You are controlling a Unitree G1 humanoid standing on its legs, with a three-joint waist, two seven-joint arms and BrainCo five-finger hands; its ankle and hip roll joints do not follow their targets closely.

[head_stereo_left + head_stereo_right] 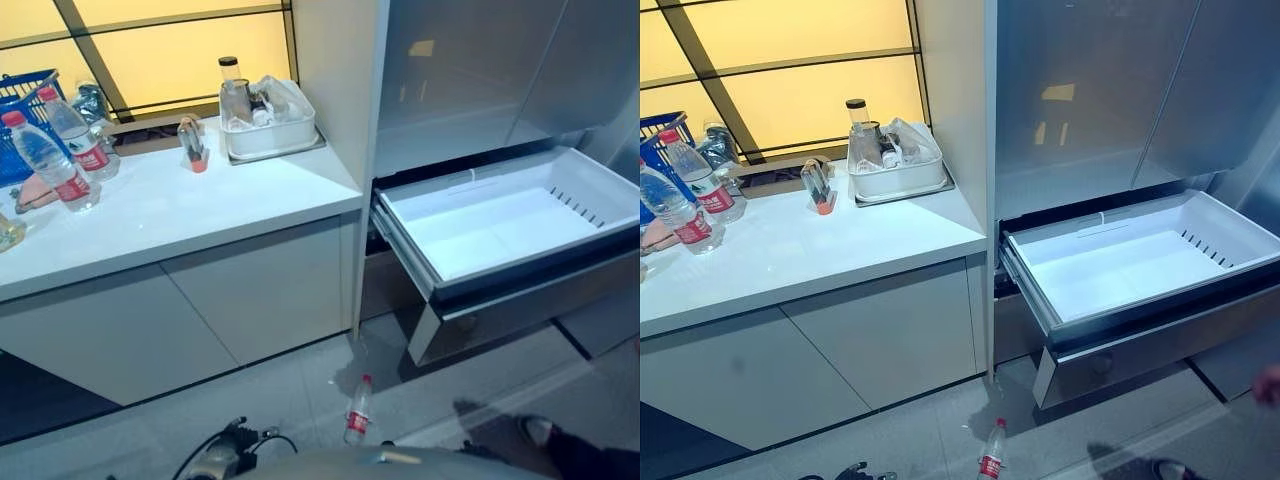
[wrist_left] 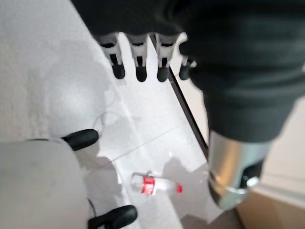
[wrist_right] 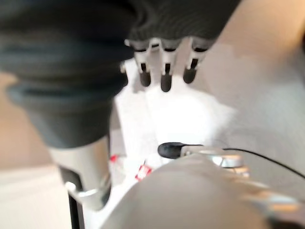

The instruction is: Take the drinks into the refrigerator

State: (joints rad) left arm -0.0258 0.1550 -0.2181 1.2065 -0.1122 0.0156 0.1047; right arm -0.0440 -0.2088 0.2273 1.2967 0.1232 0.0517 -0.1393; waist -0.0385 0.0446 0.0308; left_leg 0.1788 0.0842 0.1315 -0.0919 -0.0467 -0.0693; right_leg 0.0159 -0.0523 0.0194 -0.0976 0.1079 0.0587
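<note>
Two clear water bottles with red caps and labels [image 1: 45, 160] [image 1: 78, 135] stand upright at the left end of the white counter [image 1: 200, 220]. A third such bottle [image 1: 358, 408] lies on the grey floor in front of the refrigerator; it also lies below my hanging hands as the bottle [image 2: 155, 183] and its red label [image 3: 143, 171]. The refrigerator's lower drawer [image 1: 520, 225] is pulled out, with a bare white inside. My left hand [image 2: 139, 67] and right hand [image 3: 164, 71] hang above the floor, fingers straight, holding nothing.
A white tub [image 1: 270, 125] with a jar and plastic wrapping sits at the counter's back right, a small bottle [image 1: 192, 143] beside it. A blue basket [image 1: 20, 95] stands at the back left. A person's shoe [image 1: 535, 430] is on the floor under the drawer.
</note>
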